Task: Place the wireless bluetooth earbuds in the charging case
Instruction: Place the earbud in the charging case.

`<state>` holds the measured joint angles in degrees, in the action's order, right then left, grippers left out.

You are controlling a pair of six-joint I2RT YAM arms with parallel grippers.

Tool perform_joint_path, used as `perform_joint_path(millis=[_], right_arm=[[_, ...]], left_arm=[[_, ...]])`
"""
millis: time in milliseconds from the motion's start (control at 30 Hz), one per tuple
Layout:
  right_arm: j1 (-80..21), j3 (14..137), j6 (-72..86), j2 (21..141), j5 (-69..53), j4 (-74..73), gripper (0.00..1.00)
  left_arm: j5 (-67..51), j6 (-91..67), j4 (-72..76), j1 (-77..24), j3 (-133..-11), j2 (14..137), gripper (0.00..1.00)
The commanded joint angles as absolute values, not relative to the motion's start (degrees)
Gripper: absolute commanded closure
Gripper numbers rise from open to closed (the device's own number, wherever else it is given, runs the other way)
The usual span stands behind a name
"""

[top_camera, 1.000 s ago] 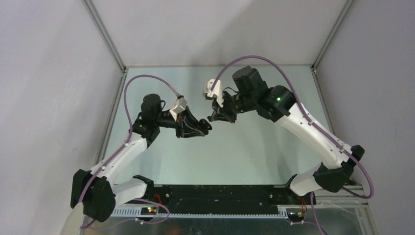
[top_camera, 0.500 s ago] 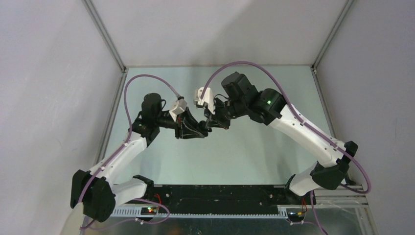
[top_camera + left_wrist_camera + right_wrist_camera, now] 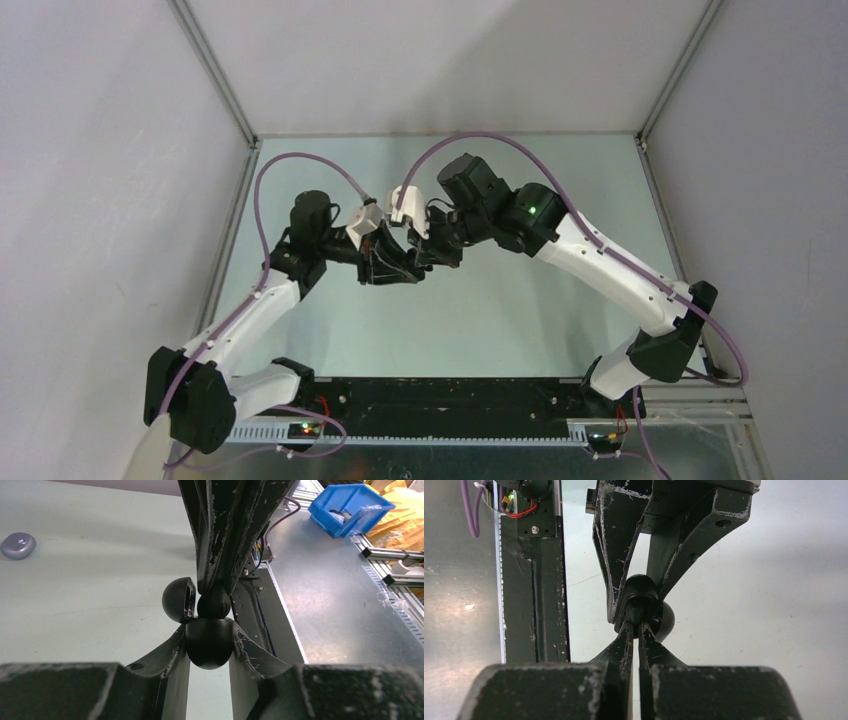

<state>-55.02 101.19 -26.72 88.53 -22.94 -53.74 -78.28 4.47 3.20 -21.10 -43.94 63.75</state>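
My left gripper point(image 3: 209, 630) is shut on a round black charging case point(image 3: 209, 649) and holds it above the table. The case's lid point(image 3: 176, 600) stands open to the left. My right gripper point(image 3: 635, 626) is shut on a glossy black earbud point(image 3: 635, 611). It comes in from above in the left wrist view and holds the bud point(image 3: 214, 604) at the case's open mouth. In the top view both grippers point(image 3: 420, 260) meet tip to tip over the middle of the table. The other buds are out of view.
A closed lilac-grey case point(image 3: 18, 545) lies on the table off to the left of the left wrist view. A blue bin point(image 3: 350, 507) sits beyond the table's edge. The black base rail point(image 3: 450, 400) runs along the near edge.
My right arm has swung left and down until its fingertips meet the case in my left gripper. The left arm has hardly moved.
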Motion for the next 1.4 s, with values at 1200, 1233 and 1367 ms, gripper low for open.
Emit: perform_joint_path(millis=[1200, 1233, 1367], right_arm=[[-57.78, 106.59, -25.29, 94.81, -22.04, -53.06, 1.00], [-57.80, 106.91, -25.22, 94.95, -22.09, -53.32, 1.00], [-58.60, 108.14, -25.25, 95.86, -21.87, -54.05, 1.00]], left_arm=[[-80.64, 9.07, 0.38, -21.49, -46.97, 62.55, 1.00], [-80.66, 9.06, 0.36, -21.47, -46.96, 62.53, 1.00], [-80.68, 9.18, 0.35, -21.47, -46.98, 62.56, 1.00]])
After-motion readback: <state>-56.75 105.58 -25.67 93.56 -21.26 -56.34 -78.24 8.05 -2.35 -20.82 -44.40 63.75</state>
